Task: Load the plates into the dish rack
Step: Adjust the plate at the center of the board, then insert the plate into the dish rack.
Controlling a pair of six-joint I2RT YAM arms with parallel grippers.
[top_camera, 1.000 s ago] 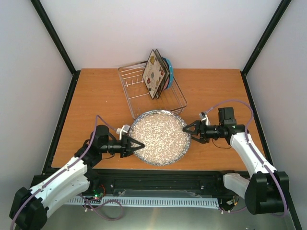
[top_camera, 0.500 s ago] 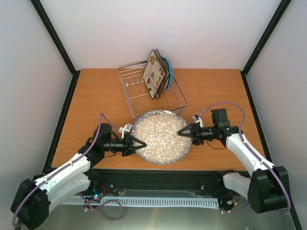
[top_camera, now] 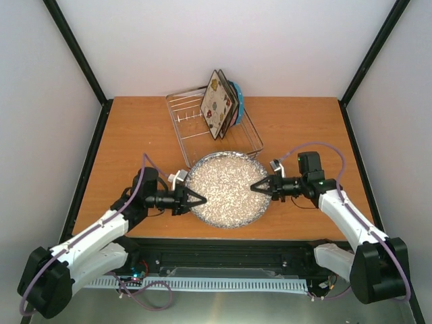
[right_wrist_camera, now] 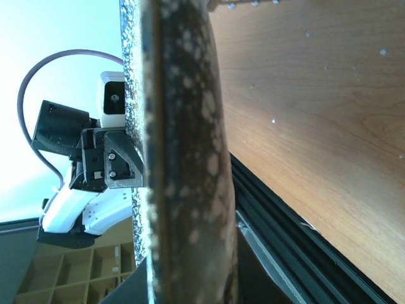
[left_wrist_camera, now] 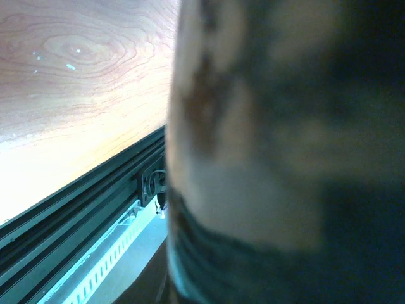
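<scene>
Plate: the round grey speckled plate [top_camera: 226,189] is at the middle of the near half of the table, just in front of the rack, with its face towards the overhead camera.
Plate's support: it is held at two opposite rims; its base is clear of the wood.
Left grip: the left gripper [top_camera: 198,200] has its fingers drawn narrow on the plate's left rim. Its wrist camera shows a blurred dark speckled surface [left_wrist_camera: 285,158] pressed close to the lens, with the table top and black frame to its left.
Right grip: the right gripper [top_camera: 257,187] has its fingers pinched narrow on the plate's right rim. Its wrist camera sees the plate edge-on [right_wrist_camera: 183,158], with the other gripper [right_wrist_camera: 120,168] clamped at the far rim.
Rack: the rectangular dish rack of thin silver wire [top_camera: 189,125] sits behind the plate, set at a slant towards the back of the table.
Rack's load: the square cream flowered plates with dark rims [top_camera: 217,104] stand on edge in its far right part. A blue plate [top_camera: 237,94] stands just behind them, mostly hidden.
Surface: a brown wooden table [top_camera: 135,135] with a black frame.
</scene>
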